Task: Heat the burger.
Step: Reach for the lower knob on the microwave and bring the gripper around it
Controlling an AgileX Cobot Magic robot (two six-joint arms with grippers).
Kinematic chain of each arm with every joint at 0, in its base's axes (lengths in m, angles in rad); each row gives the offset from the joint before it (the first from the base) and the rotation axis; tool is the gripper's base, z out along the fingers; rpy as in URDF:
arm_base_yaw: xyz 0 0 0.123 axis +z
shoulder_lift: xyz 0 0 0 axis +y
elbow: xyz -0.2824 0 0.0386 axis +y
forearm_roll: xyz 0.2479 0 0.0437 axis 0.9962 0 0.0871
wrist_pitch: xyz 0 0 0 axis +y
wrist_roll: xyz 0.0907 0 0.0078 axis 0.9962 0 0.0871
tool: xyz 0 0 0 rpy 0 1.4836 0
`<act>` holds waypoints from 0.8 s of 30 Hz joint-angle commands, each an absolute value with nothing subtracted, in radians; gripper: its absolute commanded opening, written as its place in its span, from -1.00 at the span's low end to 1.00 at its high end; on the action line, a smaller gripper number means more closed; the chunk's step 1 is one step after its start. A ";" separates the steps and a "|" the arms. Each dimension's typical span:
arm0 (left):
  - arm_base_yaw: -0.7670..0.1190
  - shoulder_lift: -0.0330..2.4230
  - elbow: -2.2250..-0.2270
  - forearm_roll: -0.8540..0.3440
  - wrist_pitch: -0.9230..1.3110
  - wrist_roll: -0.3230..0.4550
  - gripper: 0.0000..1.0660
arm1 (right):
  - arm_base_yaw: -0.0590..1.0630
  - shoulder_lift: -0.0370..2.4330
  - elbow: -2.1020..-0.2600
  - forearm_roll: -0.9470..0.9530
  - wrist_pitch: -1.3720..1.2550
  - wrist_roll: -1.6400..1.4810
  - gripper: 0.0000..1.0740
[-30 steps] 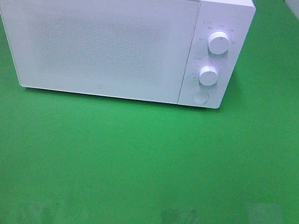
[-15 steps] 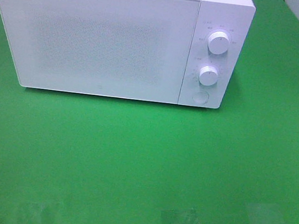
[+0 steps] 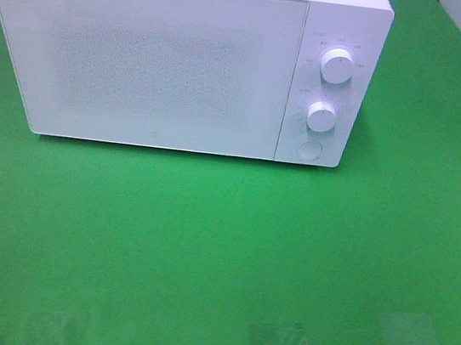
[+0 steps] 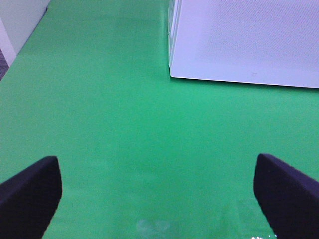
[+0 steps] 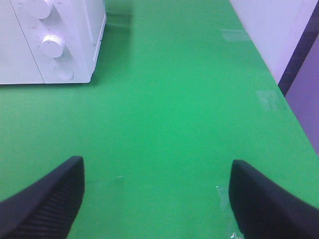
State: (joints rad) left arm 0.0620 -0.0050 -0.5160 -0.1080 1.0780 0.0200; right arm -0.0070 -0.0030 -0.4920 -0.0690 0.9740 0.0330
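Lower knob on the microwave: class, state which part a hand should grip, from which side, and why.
Grip the lower knob by its round rim, pinched from left and right, coming straight at the microwave's front. It is a short cylinder standing out from the panel; the upper knob above and round button below seem to crowd the other sides.

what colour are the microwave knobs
White, like the microwave itself. The two knobs show best in the exterior high view.

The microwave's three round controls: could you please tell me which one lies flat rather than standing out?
The bottom button; the upper knob and lower knob above it stand out.
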 commanded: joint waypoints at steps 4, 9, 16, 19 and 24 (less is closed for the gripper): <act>0.063 -0.027 -0.516 -0.113 1.065 0.016 0.86 | -0.011 -0.031 -0.491 -0.064 0.963 0.026 0.41; 0.063 -0.027 -0.516 -0.113 1.065 0.016 0.86 | -0.011 -0.030 -0.496 -0.068 0.955 0.026 0.44; 0.063 -0.026 -0.516 -0.113 1.065 0.016 0.86 | -0.011 0.072 -0.522 -0.094 0.829 0.027 0.44; 0.063 -0.022 -0.516 -0.113 1.065 0.016 0.86 | -0.011 0.138 -0.522 -0.094 0.731 0.044 0.44; 0.063 -0.022 -0.516 -0.113 1.065 0.016 0.86 | -0.011 0.197 -0.521 -0.094 0.647 0.043 0.43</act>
State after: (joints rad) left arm 0.0620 -0.0050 -0.5160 -0.1080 1.0780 0.0200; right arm -0.0070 0.1900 -0.5140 -0.0860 0.6850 0.0400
